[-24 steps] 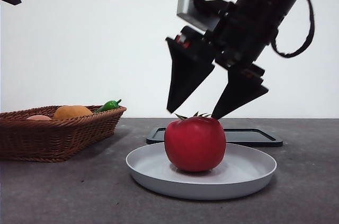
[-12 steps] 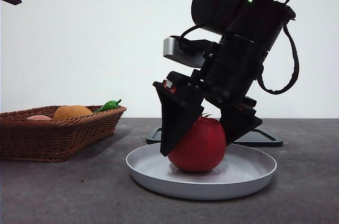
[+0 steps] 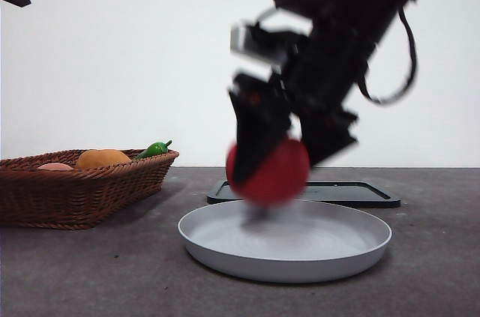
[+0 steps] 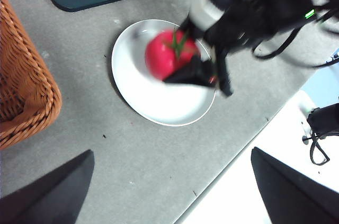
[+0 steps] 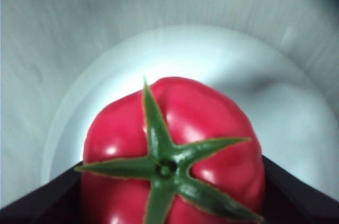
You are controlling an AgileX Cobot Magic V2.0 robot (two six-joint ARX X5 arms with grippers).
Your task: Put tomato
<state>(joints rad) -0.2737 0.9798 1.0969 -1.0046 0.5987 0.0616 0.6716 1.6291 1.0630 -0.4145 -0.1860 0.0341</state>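
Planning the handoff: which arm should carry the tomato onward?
Right. Its end effector grips the tomato above the plate; the left end effector waits away, open.

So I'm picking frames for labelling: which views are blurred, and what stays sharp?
Front view: the right gripper and tomato are motion-smeared, while the basket and plate stay crisp. Left wrist view: that arm is smeared too. Right wrist view: the tomato is sharp with small glints, the plate behind it streaked.
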